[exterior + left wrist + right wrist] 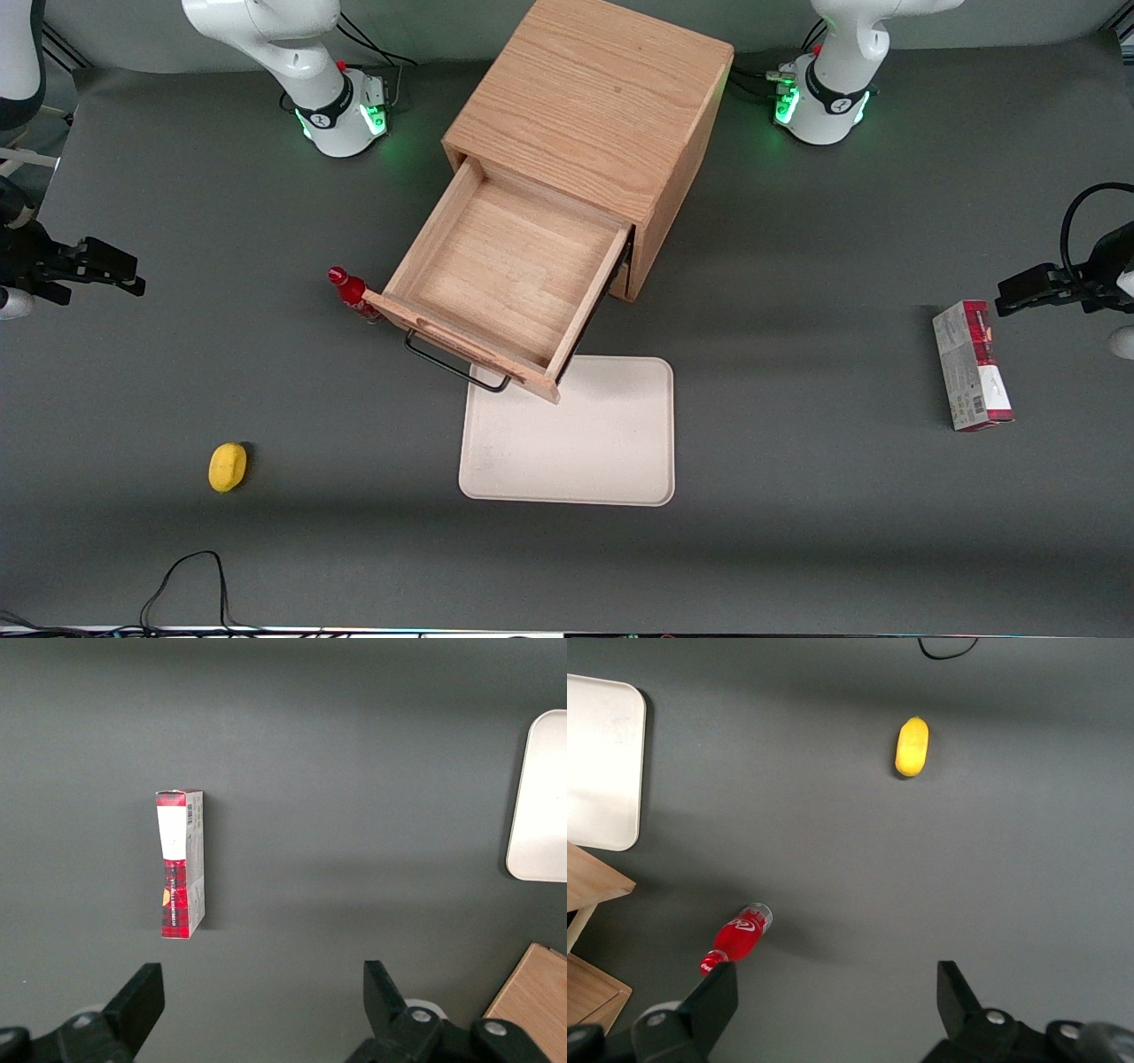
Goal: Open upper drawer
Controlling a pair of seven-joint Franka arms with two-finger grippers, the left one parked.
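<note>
1 light oak upper drawer (509,275) of the boxy wooden cabinet (589,106) stands pulled out fully. The black two-finger gripper (133,273) hangs released, well apart toward the working arm's end; I judge it should only keep away.

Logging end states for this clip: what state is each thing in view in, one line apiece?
upper drawer: pulled far out, tray bare.
black handle: free, nothing gripping it.
tool: open, holding nothing, at the working arm's end of the table, away from the cabinet.
red bottle: upright beside the drawer front.
lemon: lying on the table.
white tray: flat, bare.
red carton: lying flat.
</note>
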